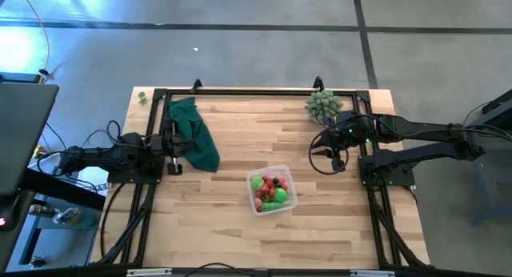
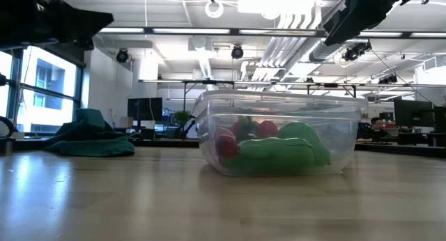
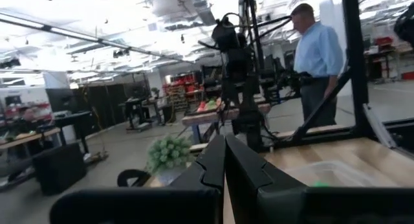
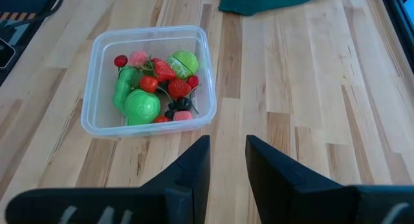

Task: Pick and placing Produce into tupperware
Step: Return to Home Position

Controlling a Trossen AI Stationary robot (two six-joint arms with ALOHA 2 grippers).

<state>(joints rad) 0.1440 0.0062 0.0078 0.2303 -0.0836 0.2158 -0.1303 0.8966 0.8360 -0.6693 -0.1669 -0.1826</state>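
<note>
The clear tupperware [image 1: 288, 198] stands on its base near the middle of the table, also in the low view [image 2: 348, 129] and the right wrist view [image 4: 94, 81]. The produce [image 4: 155, 88] lies inside it: red strawberries, cherries, pink and dark pieces, and bright green ones [image 1: 270, 192]. My right gripper [image 4: 228, 149] hovers open over bare wood to the right of the container, holding nothing. My left gripper [image 3: 225, 160] is shut and empty at the table's left edge, beside the dark green cloth [image 1: 194, 133].
The dark green cloth [image 4: 272, 0] lies crumpled on the far left part of the table. A pale green spiky plant [image 1: 323, 106] sits at the far right edge. Black frame rails [image 1: 240, 93] run round the table. A person [image 3: 317, 56] stands beyond the table.
</note>
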